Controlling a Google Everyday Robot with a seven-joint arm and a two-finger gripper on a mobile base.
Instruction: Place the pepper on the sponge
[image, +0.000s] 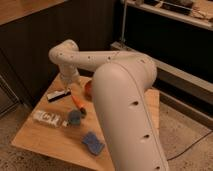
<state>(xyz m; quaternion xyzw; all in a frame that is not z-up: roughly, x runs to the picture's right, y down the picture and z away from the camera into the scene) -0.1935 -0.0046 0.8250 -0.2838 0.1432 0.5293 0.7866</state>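
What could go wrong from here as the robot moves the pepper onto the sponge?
1. The gripper hangs above a black-and-white item close to the pepper; it might come down on that item instead.
2. A blue cup stands between the pepper and the sponge; a low carry could knock it over.

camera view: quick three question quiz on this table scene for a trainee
1. True or false: the pepper lies on the sponge.
2. Where is the gripper? A) low over the table's far side, near the pepper; B) over the sponge; C) off the table.
3. Which object stands between pepper and sponge?
Key: 1 false, they lie apart; 2 A; 3 the blue cup.
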